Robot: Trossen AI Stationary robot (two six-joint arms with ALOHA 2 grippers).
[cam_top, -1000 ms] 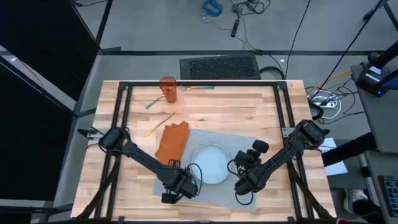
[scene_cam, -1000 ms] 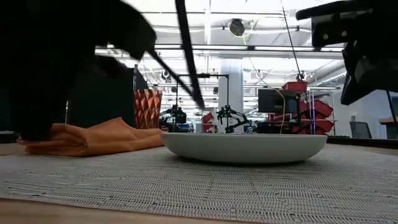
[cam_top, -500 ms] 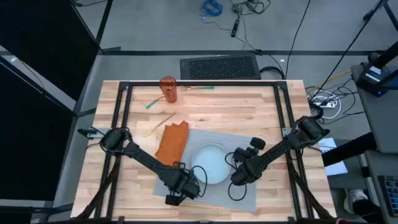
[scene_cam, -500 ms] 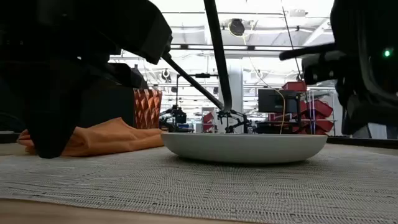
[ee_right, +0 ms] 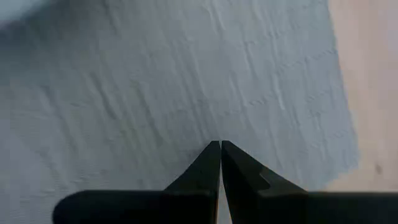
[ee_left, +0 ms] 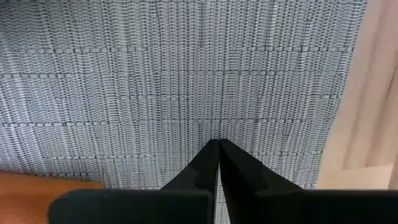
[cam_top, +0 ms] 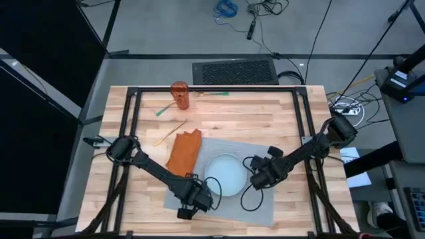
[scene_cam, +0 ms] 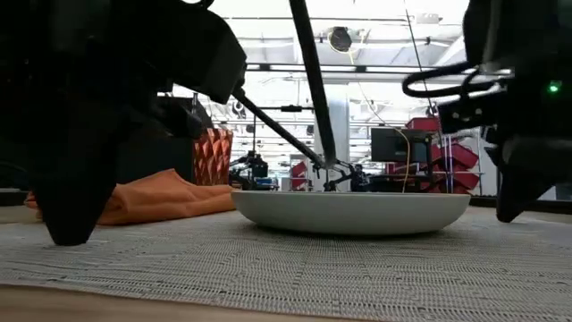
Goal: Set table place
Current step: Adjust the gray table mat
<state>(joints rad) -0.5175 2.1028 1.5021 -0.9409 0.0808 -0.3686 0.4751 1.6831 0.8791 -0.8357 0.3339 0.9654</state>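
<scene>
- The right gripper point(cam_top: 255, 179) is being drawn up-frame along the plate point(cam_top: 224, 175) over the last second, jaws pressed together; the left gripper point(cam_top: 194, 199), jaws also pressed together, is being held at lower centre.
- The placemat point(cam_top: 265, 202) is lying lower centre on the counter point(cam_top: 252, 119) (apparently smoothed, settings pending).
- The cutlery by the cup point(cam_top: 180, 95) is being shown too small to identify.

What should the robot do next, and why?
Probably keep the left gripper at the grey placemat's lower left while the right gripper straightens the mat and plate. The plate and napkin are already on the mat, both grippers are shut and empty, and the right gripper hovers beside the plate.
</scene>
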